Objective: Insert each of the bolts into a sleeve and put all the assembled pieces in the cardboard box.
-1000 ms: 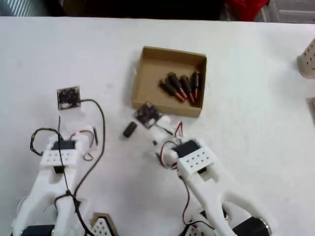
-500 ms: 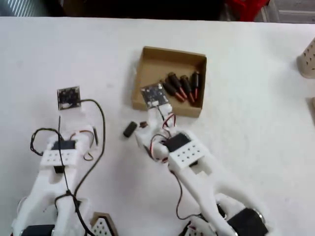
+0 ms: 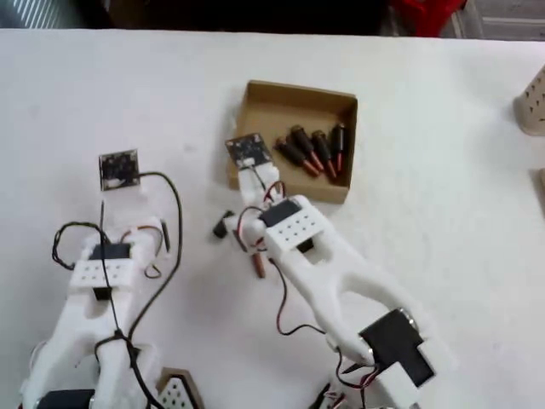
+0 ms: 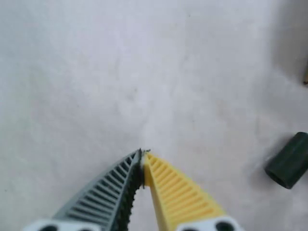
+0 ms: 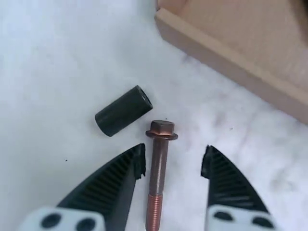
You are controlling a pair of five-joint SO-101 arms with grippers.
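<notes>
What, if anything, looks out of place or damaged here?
Nothing stands out. One bolt and one sleeve lie loose beside the cardboard box, not yet joined; the right gripper is open astride the bolt. The assembled pieces lie inside the box.

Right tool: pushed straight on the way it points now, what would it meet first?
Probably the bolt, lying between the open fingers of the right tool; the sleeve sits just beyond, slightly aside. Depth is unclear.

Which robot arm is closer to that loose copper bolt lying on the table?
Right. The right end effector, open, straddles the bolt, a finger on each side; the left end effector, shut, sits farther off over the table.
</notes>
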